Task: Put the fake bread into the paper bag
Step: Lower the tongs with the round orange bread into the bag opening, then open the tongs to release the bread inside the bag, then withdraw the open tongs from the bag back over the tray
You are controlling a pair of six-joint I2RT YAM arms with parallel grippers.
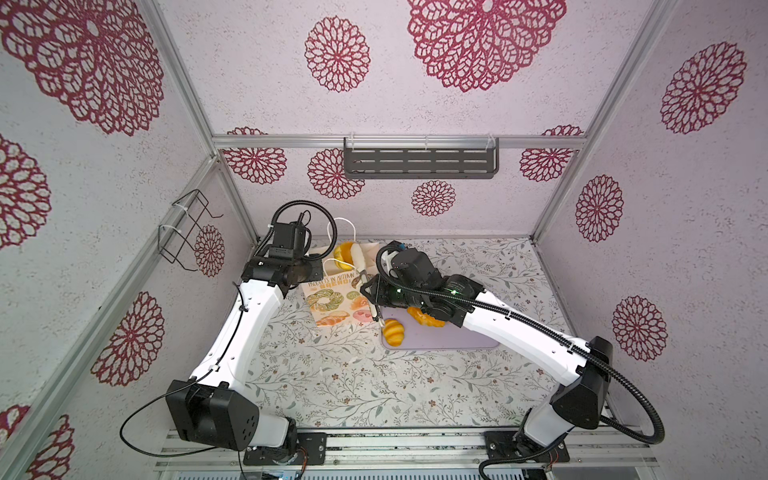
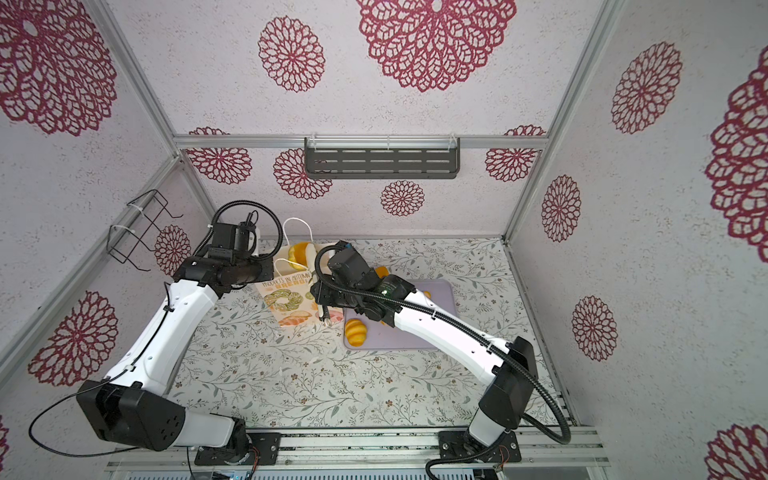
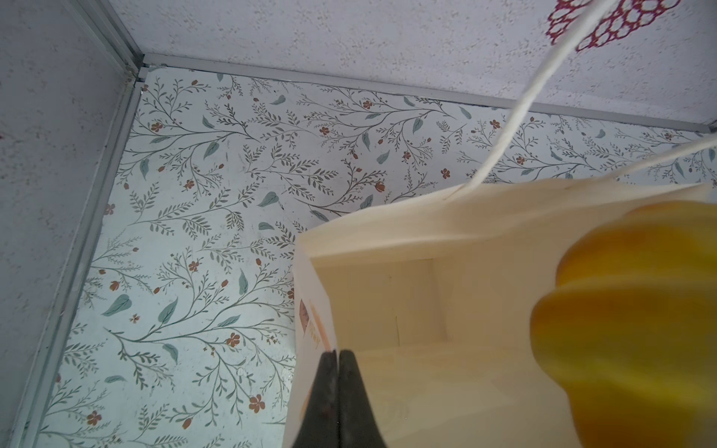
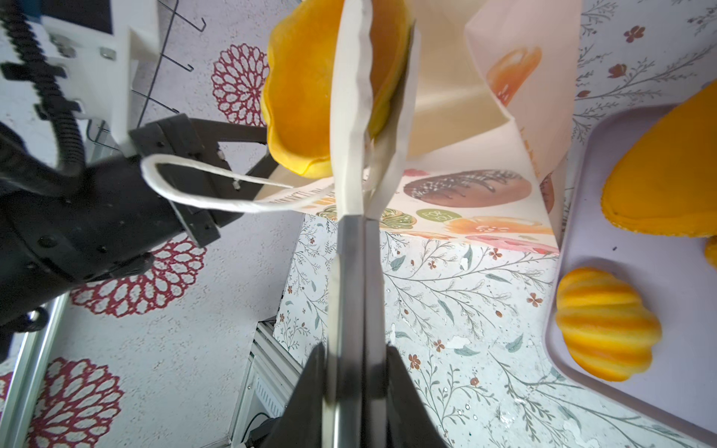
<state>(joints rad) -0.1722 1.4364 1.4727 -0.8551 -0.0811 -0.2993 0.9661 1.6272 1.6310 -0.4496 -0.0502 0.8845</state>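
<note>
Left gripper (image 3: 338, 355) pinches paper bag (image 1: 332, 303) rim; right gripper (image 4: 351, 217) holds tongs gripping a fake bread. Fake bread (image 1: 392, 332): one in bag mouth, rest on tray (image 1: 453, 341).

A cream paper bag (image 1: 332, 305) carries pastel pastry drawings, orange BREAD lettering and white cord handles (image 3: 517, 112). The fake bread (image 1: 393, 331) is striped orange and golden-yellow, the tray (image 1: 449, 340) lilac. Grey-green leaves and rust flowers pattern the pale table (image 1: 353, 386); crimson lace rosettes (image 1: 337, 54) dot whitish walls (image 1: 257, 95).
</note>
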